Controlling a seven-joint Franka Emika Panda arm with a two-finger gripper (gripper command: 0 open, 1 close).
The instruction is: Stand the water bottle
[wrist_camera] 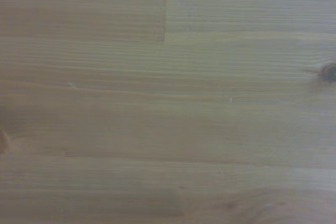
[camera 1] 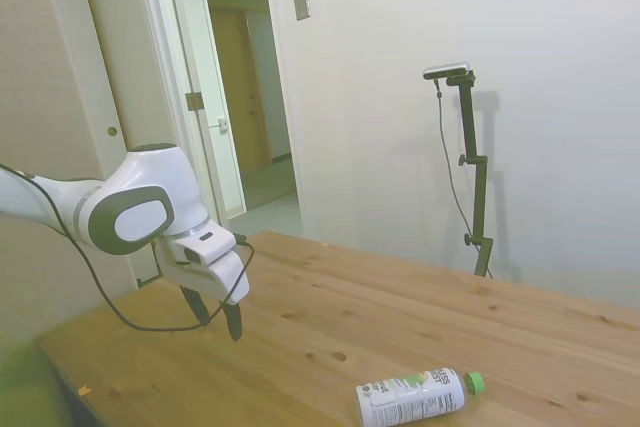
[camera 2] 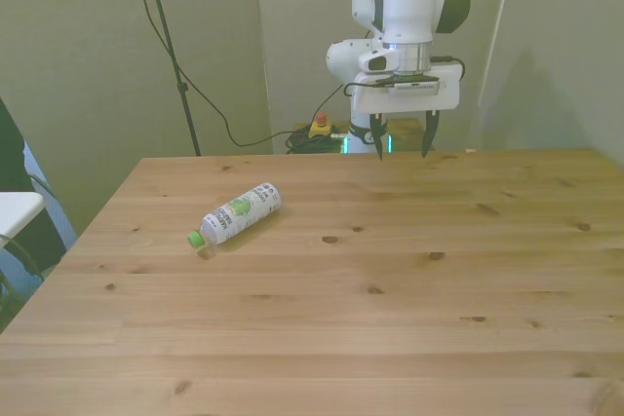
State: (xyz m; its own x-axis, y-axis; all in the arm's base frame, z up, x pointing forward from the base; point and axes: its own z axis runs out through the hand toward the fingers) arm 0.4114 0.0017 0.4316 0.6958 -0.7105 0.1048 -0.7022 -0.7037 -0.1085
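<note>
The water bottle (camera 2: pixel 235 215) lies on its side on the wooden table (camera 2: pixel 390 319), toward the front view's left, its green cap (camera 2: pixel 195 239) pointing at the near left. In the side view the water bottle (camera 1: pixel 412 396) rests near the bottom edge, cap to the right. My gripper (camera 2: pixel 401 143) hangs open above the table's far edge, well apart from the bottle and toward the front view's right of it, with nothing between its fingers. The gripper (camera 1: pixel 213 315) shows at the side view's left. The wrist view holds only bare wood (wrist_camera: pixel 168 103).
A person's dark sleeve and a white object (camera 2: pixel 15 211) sit past the table's edge at the front view's left. Cables and a red button (camera 2: pixel 319 127) lie by my base behind the table. An open doorway (camera 1: pixel 245 97) stands behind the arm.
</note>
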